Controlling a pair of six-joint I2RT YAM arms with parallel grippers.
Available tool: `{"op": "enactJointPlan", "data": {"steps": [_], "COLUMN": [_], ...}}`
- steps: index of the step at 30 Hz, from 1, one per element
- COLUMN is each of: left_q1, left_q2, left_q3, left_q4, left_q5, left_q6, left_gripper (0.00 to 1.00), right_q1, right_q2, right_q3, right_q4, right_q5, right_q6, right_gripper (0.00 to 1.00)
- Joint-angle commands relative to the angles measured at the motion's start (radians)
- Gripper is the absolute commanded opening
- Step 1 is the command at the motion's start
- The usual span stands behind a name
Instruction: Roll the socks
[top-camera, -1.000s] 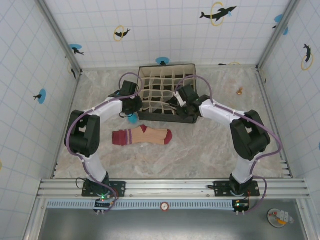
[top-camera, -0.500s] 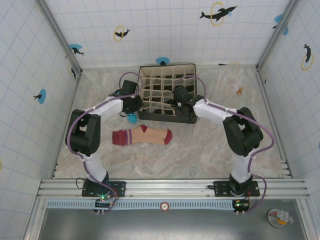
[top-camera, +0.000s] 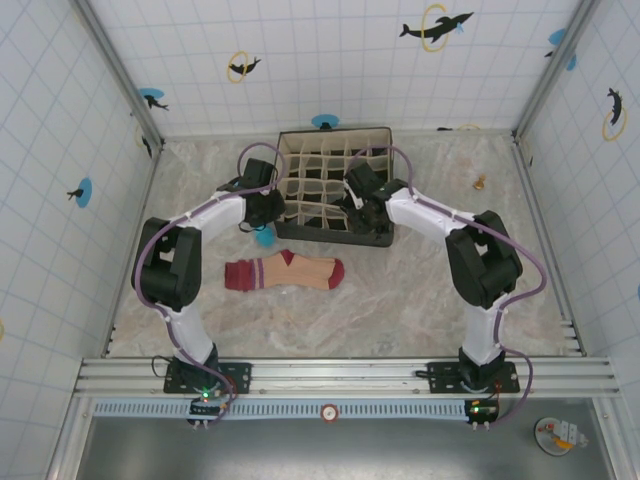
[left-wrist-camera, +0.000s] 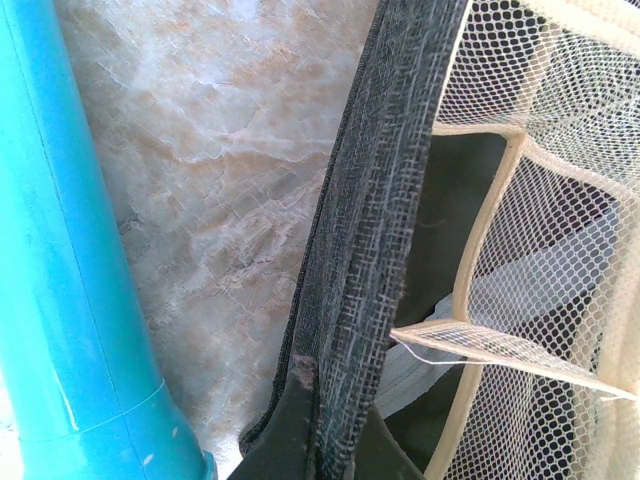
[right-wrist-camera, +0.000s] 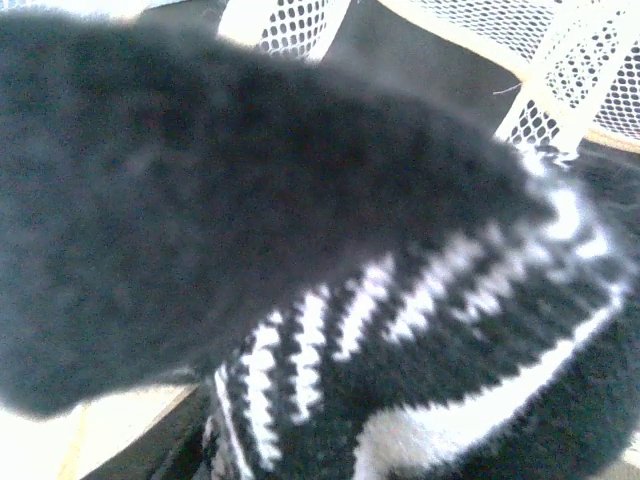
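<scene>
"Checking the right gripper first: are its jaws apart or together?"
"Cannot tell. Its wrist camera sits right up against the black-and-white striped knit sock, which is blurred and directly in front of the fingers, with cream mesh just past it. From above, that gripper hangs over the near right cells of the black fabric organizer with cream mesh cells."
"And the left gripper?"
"Closed. It looks pinched on the organizer's black left wall, which runs down between its fingertips. A bright blue plastic cylinder stands just beside it on the marbled tabletop."
"Where is the peach sock with maroon toe, heel and striped cuff?"
"Flat and unrolled on the tabletop, on the base side of the left gripper, beyond the cylinder — well apart from both grippers. Its cuff points toward the left arm and its toe toward the right."
</scene>
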Motion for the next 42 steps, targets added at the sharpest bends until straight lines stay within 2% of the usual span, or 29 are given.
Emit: {"op": "enactJointPlan", "data": {"steps": [1, 7, 16, 22, 30, 36, 40, 42], "left_q1": [0.008, 0.009, 0.009, 0.007, 0.008, 0.007, 0.007, 0.007], "left_q2": [0.031, 0.038, 0.058, 0.066, 0.067, 0.069, 0.073, 0.079], "left_q3": [0.018, 0.025, 0.06, 0.07, 0.072, 0.072, 0.079, 0.083], "left_q4": [-0.05, -0.061, -0.088, -0.096, -0.099, -0.099, -0.099, -0.1], "left_q5": [-0.004, -0.009, -0.009, -0.001, -0.003, 0.002, 0.022, 0.031], "left_q6": [-0.059, -0.051, -0.043, -0.04, -0.039, -0.038, -0.044, -0.05], "left_gripper": [0.0, 0.0, 0.0, 0.0, 0.0, 0.0, 0.0, 0.0], "right_q1": [0.005, -0.001, -0.014, -0.029, -0.027, -0.018, -0.008, -0.002], "right_q2": [0.029, 0.013, -0.035, -0.054, -0.074, -0.062, -0.054, -0.05], "right_q3": [0.032, 0.052, 0.059, 0.057, 0.035, 0.025, 0.006, -0.013], "right_q4": [-0.178, -0.209, -0.219, -0.218, -0.185, -0.178, -0.161, -0.137], "right_q5": [-0.069, -0.065, -0.079, -0.095, -0.126, -0.13, -0.122, -0.109], "right_q6": [-0.025, -0.032, -0.036, -0.035, -0.029, -0.023, -0.011, 0.002], "right_gripper": [0.54, 0.59, 0.72, 0.74, 0.59, 0.36, 0.03, 0.0]}}
